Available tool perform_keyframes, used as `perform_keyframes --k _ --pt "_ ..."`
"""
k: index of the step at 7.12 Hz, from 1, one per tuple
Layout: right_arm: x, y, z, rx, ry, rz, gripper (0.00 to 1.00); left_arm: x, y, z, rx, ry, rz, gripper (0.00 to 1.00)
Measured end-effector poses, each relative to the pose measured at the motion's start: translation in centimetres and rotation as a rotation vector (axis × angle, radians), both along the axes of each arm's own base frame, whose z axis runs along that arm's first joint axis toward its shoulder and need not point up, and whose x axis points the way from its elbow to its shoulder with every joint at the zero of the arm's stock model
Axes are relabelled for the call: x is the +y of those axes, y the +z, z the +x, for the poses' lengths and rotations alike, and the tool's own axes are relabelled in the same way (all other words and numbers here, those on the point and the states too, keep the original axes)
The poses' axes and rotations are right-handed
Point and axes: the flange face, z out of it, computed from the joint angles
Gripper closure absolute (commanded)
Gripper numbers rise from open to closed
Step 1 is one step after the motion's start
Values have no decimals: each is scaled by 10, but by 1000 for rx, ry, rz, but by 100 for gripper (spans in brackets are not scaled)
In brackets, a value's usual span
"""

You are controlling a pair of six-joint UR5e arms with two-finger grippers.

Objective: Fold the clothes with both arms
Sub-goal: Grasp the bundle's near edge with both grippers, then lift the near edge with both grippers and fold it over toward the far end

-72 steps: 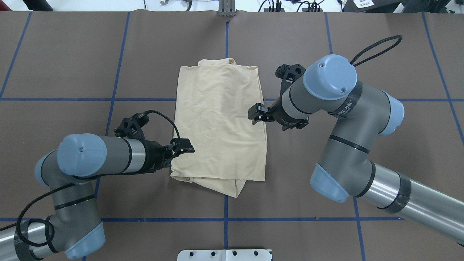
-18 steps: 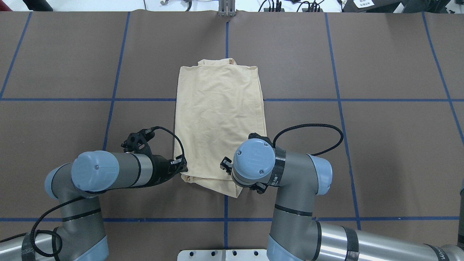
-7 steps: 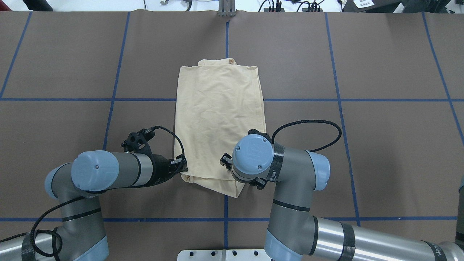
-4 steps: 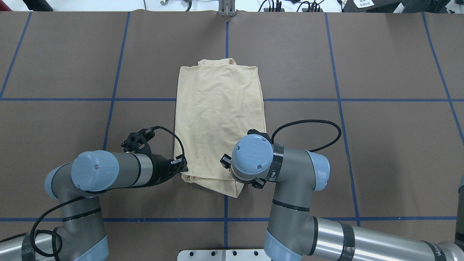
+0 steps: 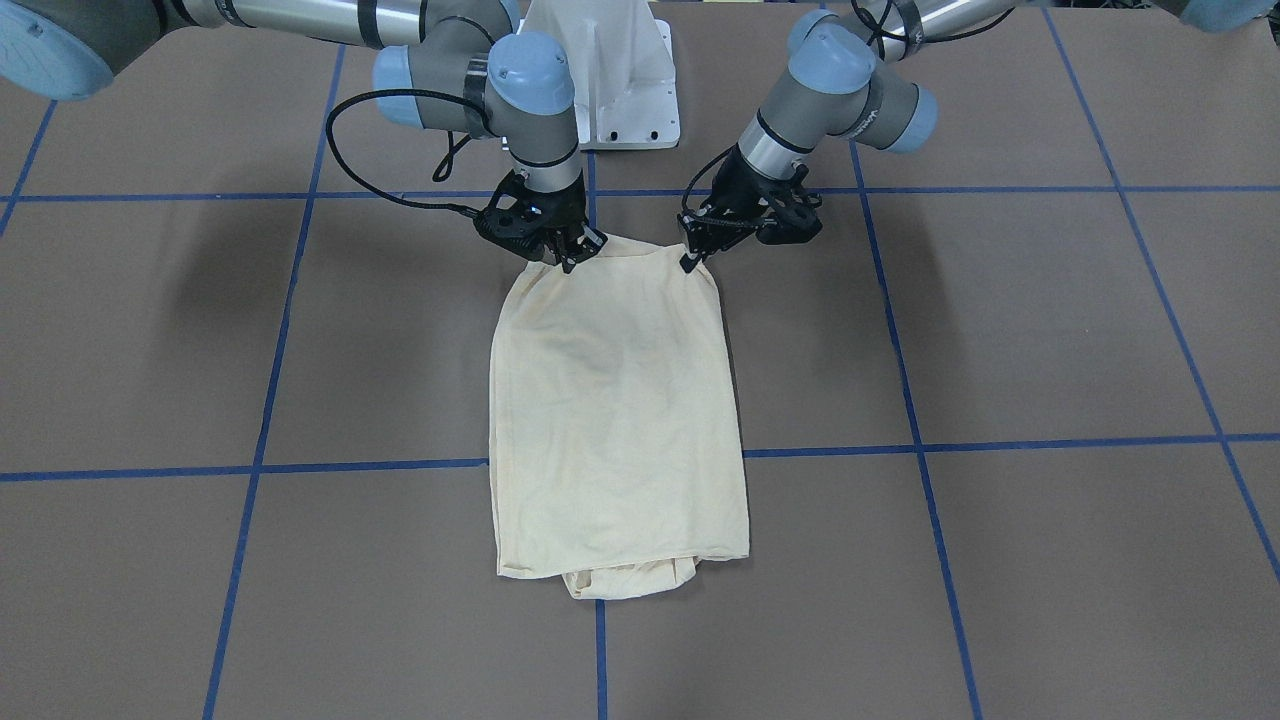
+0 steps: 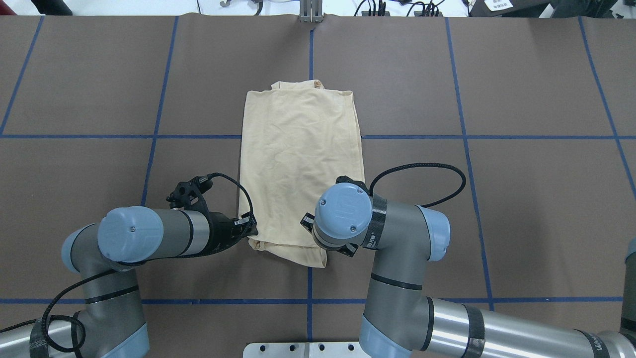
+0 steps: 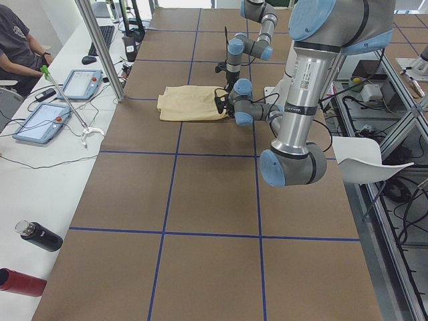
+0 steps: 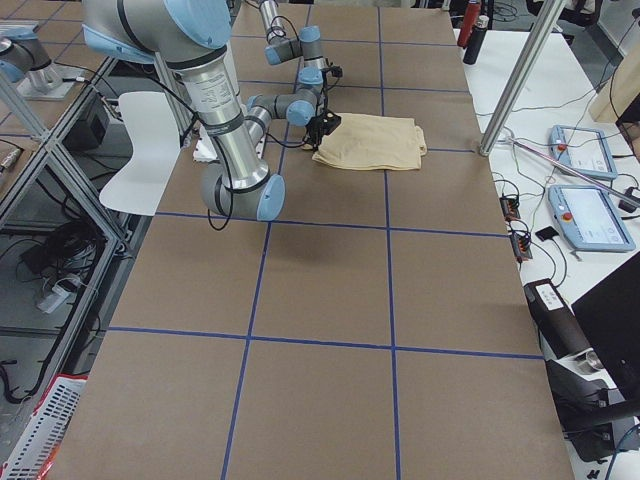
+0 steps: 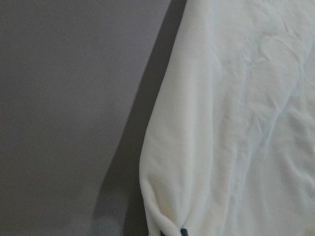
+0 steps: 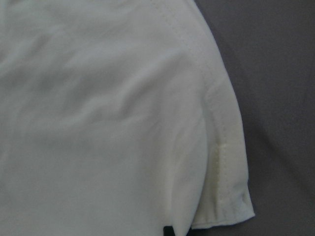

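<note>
Left pincer (image 5: 690, 260) and right pincer (image 5: 568, 262) seemingly grip the T-shirt (image 5: 615, 420).

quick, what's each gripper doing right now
Left gripper: closed, pinching a robot-side corner of the T-shirt.
Right gripper: looks closed on the T-shirt's other robot-side corner.

Even overhead light (wrist views soft)
</note>
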Motion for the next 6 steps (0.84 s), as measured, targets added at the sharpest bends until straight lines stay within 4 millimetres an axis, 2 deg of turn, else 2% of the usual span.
perform_keyframes --k 4,6 --pt "2 7 7 2 -3 -10 100 1 -7 -4 13 0 5 100" --pt "12 7 30 -30 -19 -10 100 6 -12 -6 25 6 9 100"
